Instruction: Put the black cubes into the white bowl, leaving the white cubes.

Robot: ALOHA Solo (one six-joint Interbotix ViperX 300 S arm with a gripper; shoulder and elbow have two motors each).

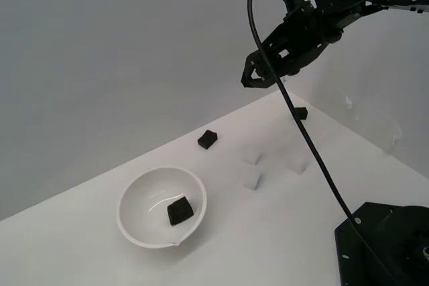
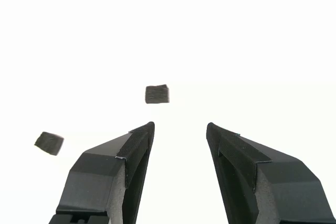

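The white bowl stands on the table toward the exterior view's left, and one black cube lies inside it. A second black cube rests on the table behind the bowl. A third black cube sits farther to the exterior view's right, near the table's back edge. Three white cubes lie between them. My gripper hangs high above the table, open and empty. In the wrist view the gripper is open, with two black cubes on the bright surface beyond it.
The arm's black base fills the exterior view's lower right corner. A black cable hangs from the wrist down to the base, passing over the cubes. The white tabletop meets a grey wall behind it.
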